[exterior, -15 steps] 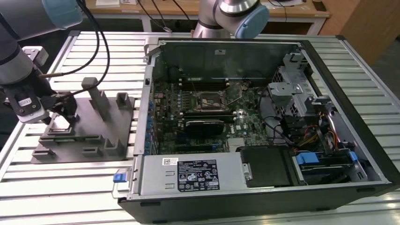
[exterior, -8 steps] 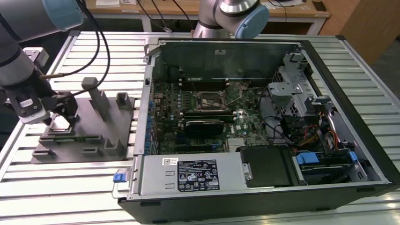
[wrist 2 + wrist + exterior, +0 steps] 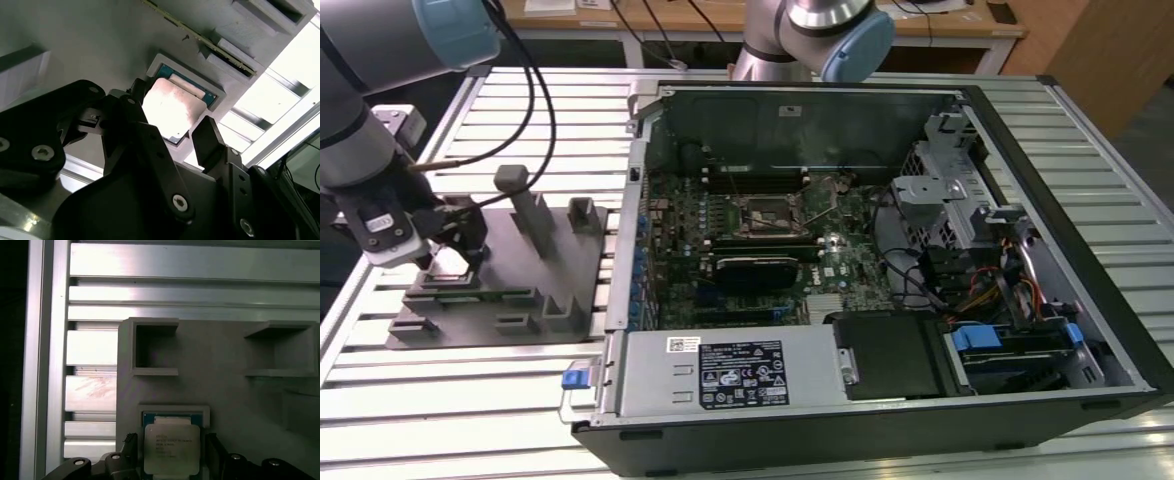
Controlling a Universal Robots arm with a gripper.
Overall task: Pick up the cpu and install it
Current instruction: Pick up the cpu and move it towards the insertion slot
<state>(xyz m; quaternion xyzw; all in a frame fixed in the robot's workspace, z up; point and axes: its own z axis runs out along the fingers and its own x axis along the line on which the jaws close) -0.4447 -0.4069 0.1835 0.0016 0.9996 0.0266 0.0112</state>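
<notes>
Tool [image 3: 172,112] is spread open astride pale silvery square cpu [image 3: 169,447] seated in grey plastic fixture [image 3: 225,390]; squared, even closure is advised.

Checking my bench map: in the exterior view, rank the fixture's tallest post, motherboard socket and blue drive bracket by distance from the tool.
1. Tallest post, beside the tool.
2. Motherboard socket, mid-case.
3. Blue drive bracket, exterior view's right.

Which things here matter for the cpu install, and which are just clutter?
Job: cpu, seated in fixture; gripper, open astride it; socket in the case.
Bystanders: power supply, drive cage, cables.
</notes>
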